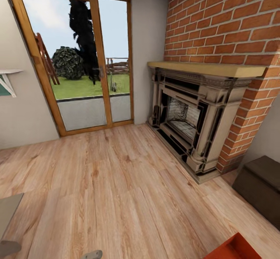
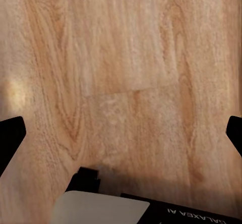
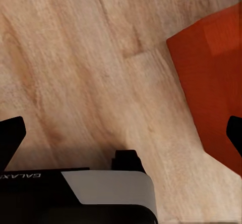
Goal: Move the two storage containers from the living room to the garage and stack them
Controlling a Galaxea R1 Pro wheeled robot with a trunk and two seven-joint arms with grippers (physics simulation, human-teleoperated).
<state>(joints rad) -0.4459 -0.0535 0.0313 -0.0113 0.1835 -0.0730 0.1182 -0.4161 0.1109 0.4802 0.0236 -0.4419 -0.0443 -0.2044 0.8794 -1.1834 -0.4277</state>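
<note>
Living room with the fireplace (image 1: pixel 194 123) ahead and one orange-red container (image 1: pixel 233 249) on the wood floor (image 1: pixel 116 181).

In the head view the container shows as a corner well in front of the fireplace, near a low dark surface (image 1: pixel 260 189) that stands just beside the fireplace's brick side. A glass door (image 1: pixel 77 60) with a wooden frame stands to the left of the fireplace, grass and a dark tree behind it. In the right wrist view the container (image 3: pixel 212 82) lies flat on the planks, and the right claw (image 3: pixel 121 138) hangs over bare floor beside it, its two fingers spread wide and holding nothing. The left claw (image 2: pixel 121 138) hangs over bare planks, likewise wide apart and empty.
</note>
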